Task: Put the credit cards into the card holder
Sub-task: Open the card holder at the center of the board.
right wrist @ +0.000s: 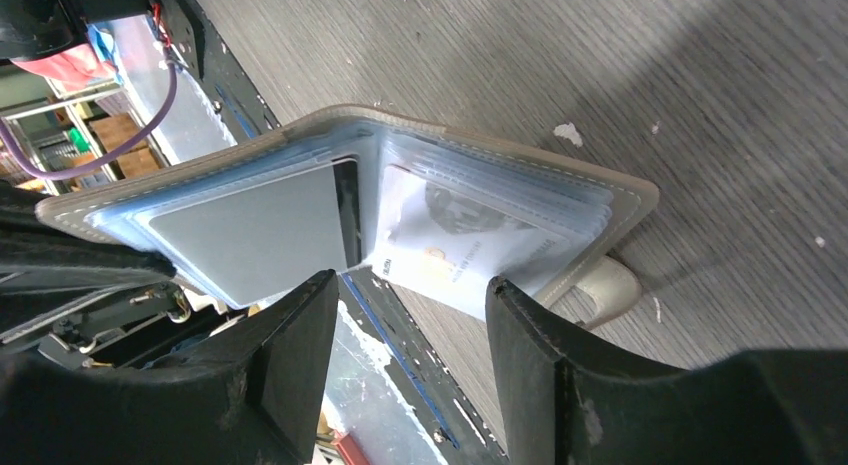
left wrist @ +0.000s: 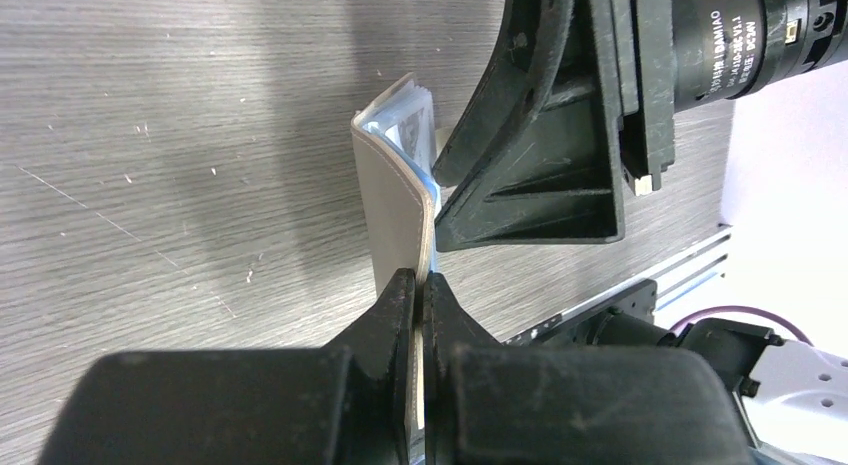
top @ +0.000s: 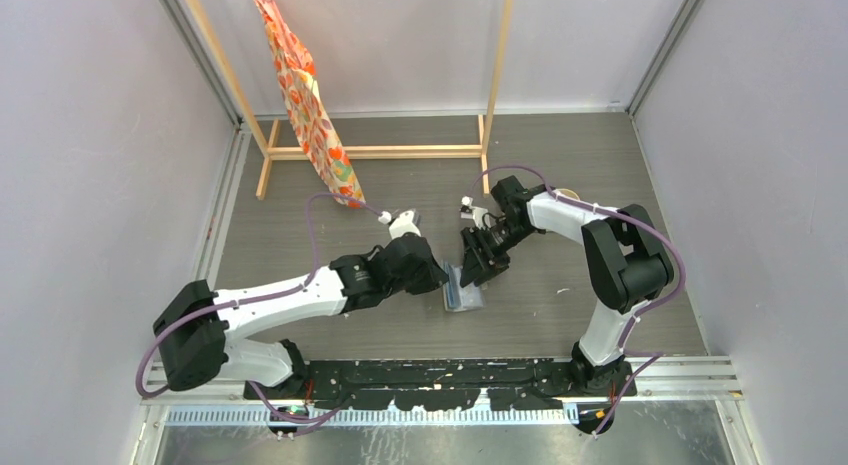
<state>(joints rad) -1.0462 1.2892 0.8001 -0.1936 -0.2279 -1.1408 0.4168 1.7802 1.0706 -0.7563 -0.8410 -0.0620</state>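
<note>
Far back at about eleven o'clock, a patterned orange cloth [top: 305, 105] hangs from a wooden rack [top: 375, 152]. The left arm reaches in from eight o'clock across the grey worktop [top: 600, 155]. The left gripper [left wrist: 420, 285] is pinched tight on one grey cover of the card holder [right wrist: 270, 225], its fingers [left wrist: 393, 310] pressed together on the leaf and holding it upright. The holder sits just short of the worktop's middle, toward six o'clock, between the two grippers. It is spread open like a book and shows pale blue clear sleeves inside. A pale printed credit card [right wrist: 450, 240] lies in the right-hand sleeve. A beige tab [right wrist: 610, 285] pokes out beneath that side. At the holder's one o'clock, the right gripper [right wrist: 410, 285] hangs at the open edge with its fingers spread wide, gripping nothing. From the left wrist view it sits just beside the raised cover.
</note>
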